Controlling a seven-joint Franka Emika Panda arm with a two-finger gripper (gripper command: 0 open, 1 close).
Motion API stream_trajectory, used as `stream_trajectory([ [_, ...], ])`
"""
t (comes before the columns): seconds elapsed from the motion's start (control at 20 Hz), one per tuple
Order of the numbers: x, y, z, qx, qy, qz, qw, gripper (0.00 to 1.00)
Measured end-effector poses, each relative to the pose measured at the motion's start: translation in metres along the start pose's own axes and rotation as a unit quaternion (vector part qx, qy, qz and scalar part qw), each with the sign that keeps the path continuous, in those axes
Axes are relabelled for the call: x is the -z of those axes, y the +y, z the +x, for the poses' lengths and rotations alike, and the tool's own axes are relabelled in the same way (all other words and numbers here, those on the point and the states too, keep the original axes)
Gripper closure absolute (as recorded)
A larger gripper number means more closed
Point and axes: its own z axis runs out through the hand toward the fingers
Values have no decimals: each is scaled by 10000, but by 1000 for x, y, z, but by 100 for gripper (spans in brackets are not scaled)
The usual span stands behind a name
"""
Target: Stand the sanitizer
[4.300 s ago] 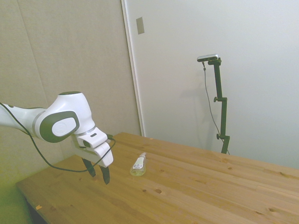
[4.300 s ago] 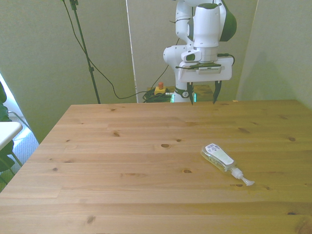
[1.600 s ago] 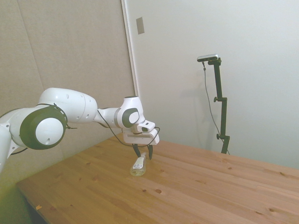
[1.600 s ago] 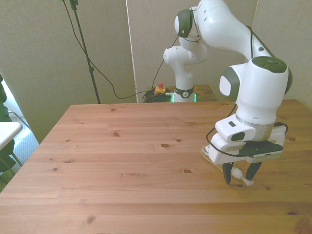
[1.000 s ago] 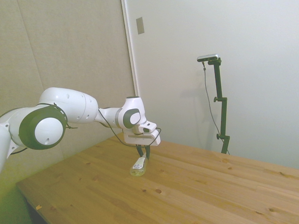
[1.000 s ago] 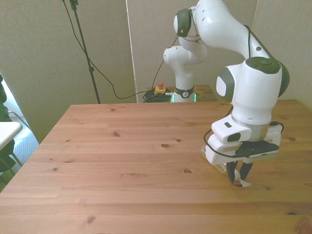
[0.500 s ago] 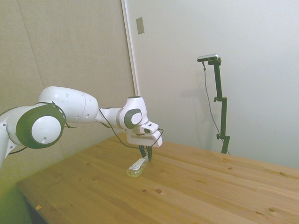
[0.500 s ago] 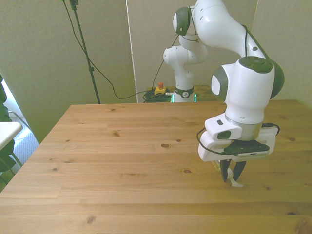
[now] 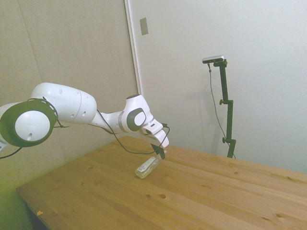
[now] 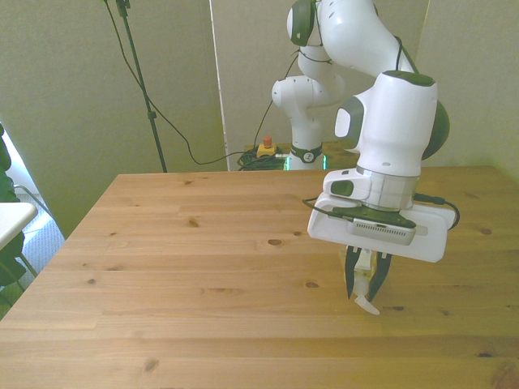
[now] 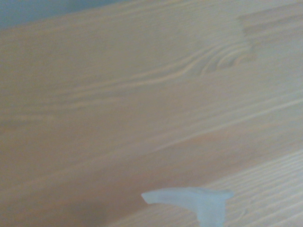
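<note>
Pincer is closed narrow on the pump end of the sanitizer, with the dark fingers pinching just behind the white pump top. The arm's wrist is pitched over, so the pincer angles down toward the desk.

Side view: the bottle is tilted, pump end raised in the grip, base end low at the desk surface. Whether the base actually touches the wood cannot be told from this angle. White label faces up along the body.

Front view: the bottle body is almost wholly hidden behind the pincer and its white housing; only the pump spout shows below the fingertips, just above the boards. The bottle sits toward the desk's edge on the front view's right, nearer the camera-side edge than the edge by the robot base.

Wrist view: blurred wood grain of the desk, with the pale pump spout seen close over it.
</note>
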Motion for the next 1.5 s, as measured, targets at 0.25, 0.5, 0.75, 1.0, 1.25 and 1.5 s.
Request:
stream_trajectory([
  [0.25, 1, 3, 8, -582, 1046, 201, 9926, 100],
  [0.5, 14, -2, -4, -837, 1940, 395, 9766, 100],
  [0.75, 27, 0, -23, -1024, 2871, 388, 9516, 100],
  [1.0, 27, 3, -58, -1191, 3719, 529, 9191, 100],
  [1.25, 25, 6, -78, -1371, 4085, 922, 8977, 100],
  [1.5, 33, 11, -77, -1403, 4194, 1293, 8875, 100],
])
